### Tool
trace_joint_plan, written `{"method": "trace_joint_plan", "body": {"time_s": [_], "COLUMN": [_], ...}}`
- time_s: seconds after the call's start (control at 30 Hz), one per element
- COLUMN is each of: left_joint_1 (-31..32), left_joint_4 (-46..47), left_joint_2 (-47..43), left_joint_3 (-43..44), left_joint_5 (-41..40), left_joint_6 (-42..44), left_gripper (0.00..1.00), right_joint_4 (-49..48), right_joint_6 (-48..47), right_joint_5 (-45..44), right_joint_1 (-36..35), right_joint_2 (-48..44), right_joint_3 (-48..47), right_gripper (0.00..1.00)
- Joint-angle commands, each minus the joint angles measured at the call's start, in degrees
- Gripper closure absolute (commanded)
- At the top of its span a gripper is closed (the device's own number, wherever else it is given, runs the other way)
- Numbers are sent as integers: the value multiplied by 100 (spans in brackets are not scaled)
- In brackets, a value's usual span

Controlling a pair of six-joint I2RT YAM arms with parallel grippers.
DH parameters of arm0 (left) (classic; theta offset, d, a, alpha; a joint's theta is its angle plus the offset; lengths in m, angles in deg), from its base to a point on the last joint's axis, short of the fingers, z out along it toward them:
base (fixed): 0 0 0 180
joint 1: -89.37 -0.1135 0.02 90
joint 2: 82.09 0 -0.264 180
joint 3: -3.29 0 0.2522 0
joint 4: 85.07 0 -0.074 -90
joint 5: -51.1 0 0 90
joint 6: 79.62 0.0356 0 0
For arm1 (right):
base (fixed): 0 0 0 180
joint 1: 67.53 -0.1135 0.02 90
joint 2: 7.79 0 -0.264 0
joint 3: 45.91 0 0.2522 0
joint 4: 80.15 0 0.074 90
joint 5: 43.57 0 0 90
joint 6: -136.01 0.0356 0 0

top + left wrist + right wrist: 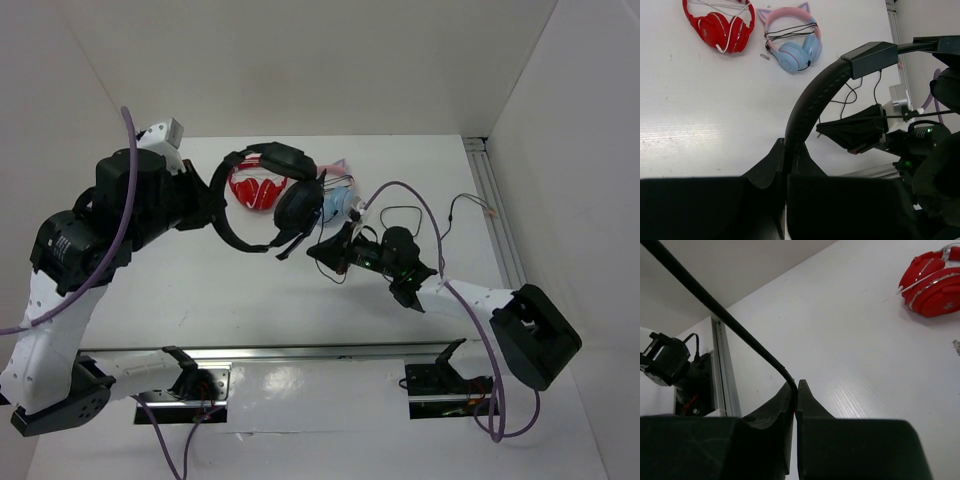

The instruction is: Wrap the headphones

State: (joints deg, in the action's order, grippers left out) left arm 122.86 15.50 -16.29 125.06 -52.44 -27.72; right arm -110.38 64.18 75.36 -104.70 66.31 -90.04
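Two arms hold the black headphones (296,205) aloft over the far middle of the white desk (250,300).

The left pincer (786,150) is clenched on the arched headband (807,100), and the earcups hang to its right. The right pincer (796,390), just near-right of the headset, is shut tight on the thin black cable (715,305), which runs straight up and away from its fingers. Beyond them, red headphones (720,27) and light-blue cat-ear headphones (792,47) lie side by side on the desk, each bound in its cord.
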Motion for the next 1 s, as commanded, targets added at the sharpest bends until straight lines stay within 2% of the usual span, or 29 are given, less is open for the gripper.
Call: {"method": "trace_joint_plan", "body": {"time_s": [0.0,0.1,0.13,0.17,0.2,0.23,0.3,0.33,0.47,0.6,0.67,0.77,0.87,0.97], "left_joint_1": [17,17,17,17,17,17,17,17,-167,-273,-431,-755,-809,-810], "left_joint_4": [388,563,651,739,792,792,924,924,1056,1056,1056,1432,1496,1496], "left_joint_2": [-199,-366,-418,-419,-480,-480,-480,-480,-269,-103,-42,-93,-155,-103], "left_joint_3": [151,-226,-541,-683,-832,-1095,-1307,-1395,-1757,-2028,-2195,-2432,-2538,-2539], "left_joint_5": [-236,-692,-868,-1209,-1352,-1483,-1669,-1722,-1871,-2126,-1909,-1329,-1448,-1835], "left_joint_6": [-399,-828,-969,-1127,-1372,-1540,-1813,-2067,-2613,-2956,-3070,-2913,-2851,-2781], "left_gripper": [100,100,100,100,100,100,100,100,100,100,100,100,100,100], "right_joint_4": [-936,-551,-332,-86,395,626,1239,1409,1709,1998,2271,2527,2412,2535], "right_joint_6": [-16,-68,-68,-68,-121,-121,-60,-60,-244,-385,-621,-745,-797,-1043], "right_joint_5": [-457,-1387,-1738,-2133,-2885,-3293,-4136,-4228,-4133,-3571,-2868,-2848,-2420,-2286], "right_joint_1": [-351,-703,-1061,-1265,-1467,-1843,-2127,-2311,-2795,-2998,-2998,-3050,-3051,-3357], "right_joint_2": [69,-45,-115,-220,-221,-221,-125,-64,51,208,506,763,825,825], "right_joint_3": [84,84,-99,-205,-319,-442,-811,-943,-1217,-1445,-1707,-1867,-1867,-2060], "right_gripper": [100,100,100,100,100,100,100,100,100,100,100,100,100,100]}}
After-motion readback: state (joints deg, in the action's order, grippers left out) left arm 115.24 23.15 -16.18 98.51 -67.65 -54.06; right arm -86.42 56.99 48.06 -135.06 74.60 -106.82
